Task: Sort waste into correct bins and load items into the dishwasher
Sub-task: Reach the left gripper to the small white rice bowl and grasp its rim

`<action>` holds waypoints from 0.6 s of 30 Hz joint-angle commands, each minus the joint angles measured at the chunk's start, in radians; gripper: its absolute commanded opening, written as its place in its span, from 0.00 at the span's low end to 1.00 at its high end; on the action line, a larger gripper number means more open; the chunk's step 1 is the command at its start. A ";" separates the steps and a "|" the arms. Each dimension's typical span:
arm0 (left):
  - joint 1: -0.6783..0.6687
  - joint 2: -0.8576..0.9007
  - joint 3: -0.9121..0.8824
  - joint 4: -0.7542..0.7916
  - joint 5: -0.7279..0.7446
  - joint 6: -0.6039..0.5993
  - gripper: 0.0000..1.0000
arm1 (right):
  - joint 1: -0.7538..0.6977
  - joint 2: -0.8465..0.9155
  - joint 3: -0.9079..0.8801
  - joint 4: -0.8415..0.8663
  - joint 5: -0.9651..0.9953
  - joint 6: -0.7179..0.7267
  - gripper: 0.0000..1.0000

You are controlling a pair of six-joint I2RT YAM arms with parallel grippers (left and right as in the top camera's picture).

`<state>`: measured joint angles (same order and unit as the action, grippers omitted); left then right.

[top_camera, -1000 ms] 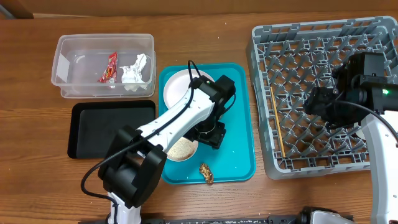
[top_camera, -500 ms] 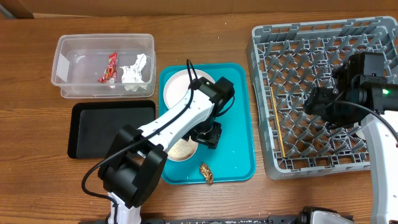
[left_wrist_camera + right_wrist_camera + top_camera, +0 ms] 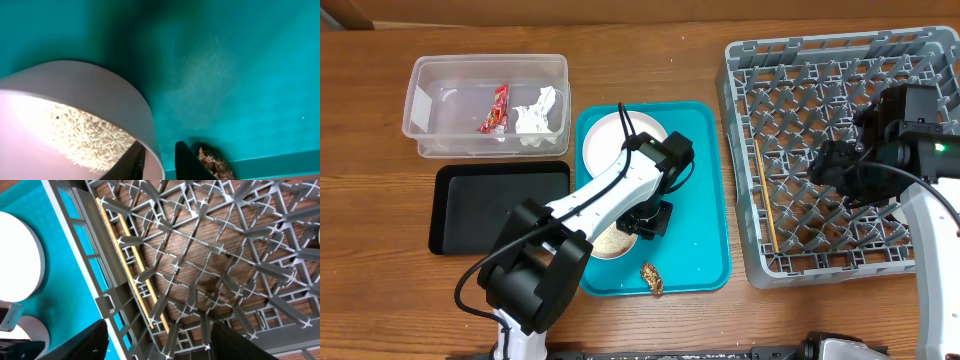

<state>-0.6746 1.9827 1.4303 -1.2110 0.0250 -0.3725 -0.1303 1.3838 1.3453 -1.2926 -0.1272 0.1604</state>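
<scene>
A small white bowl (image 3: pixel 608 241) of white rice (image 3: pixel 95 135) sits on the teal tray (image 3: pixel 705 200), in front of the large white plate (image 3: pixel 610 140). My left gripper (image 3: pixel 646 222) straddles the bowl's right rim (image 3: pixel 150 125), one finger inside and one outside, closing on it. The brown food lump (image 3: pixel 651 279) lies just beside the outer finger (image 3: pixel 186 159), at the tray's front edge. My right gripper (image 3: pixel 847 178) hangs open and empty over the grey dish rack (image 3: pixel 840 100), where the wooden chopsticks (image 3: pixel 765 195) lie along the left side. They show in the right wrist view too (image 3: pixel 131 266).
The clear tub (image 3: pixel 420 100) at the back left holds the red wrapper (image 3: pixel 499 108) and the white napkin (image 3: pixel 535 113). The black tray (image 3: pixel 490 205) lies in front of it. The plate's edge (image 3: pixel 17 260) shows in the right wrist view.
My left gripper has slid a little left and forward onto the rice bowl's rim. The right arm has not moved.
</scene>
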 commanded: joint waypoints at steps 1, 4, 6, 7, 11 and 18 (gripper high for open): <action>0.000 0.006 -0.005 0.012 -0.007 -0.010 0.22 | -0.003 -0.007 0.003 0.004 -0.006 -0.005 0.68; 0.000 0.006 -0.005 0.016 -0.007 -0.010 0.18 | -0.003 -0.007 0.003 0.004 -0.006 -0.005 0.68; 0.000 0.006 -0.005 0.017 -0.007 -0.010 0.18 | -0.003 -0.007 0.003 0.004 -0.006 -0.005 0.68; 0.000 0.006 -0.005 0.018 -0.007 -0.010 0.18 | -0.003 -0.007 0.003 0.003 -0.006 -0.005 0.68; 0.000 0.006 -0.005 0.031 -0.006 -0.010 0.15 | -0.003 -0.007 0.003 0.003 -0.006 -0.005 0.68; -0.001 0.006 -0.005 0.060 -0.007 -0.010 0.04 | -0.003 -0.007 0.003 0.004 -0.006 -0.005 0.68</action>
<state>-0.6746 1.9827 1.4300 -1.1683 0.0246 -0.3752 -0.1303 1.3838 1.3453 -1.2934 -0.1265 0.1596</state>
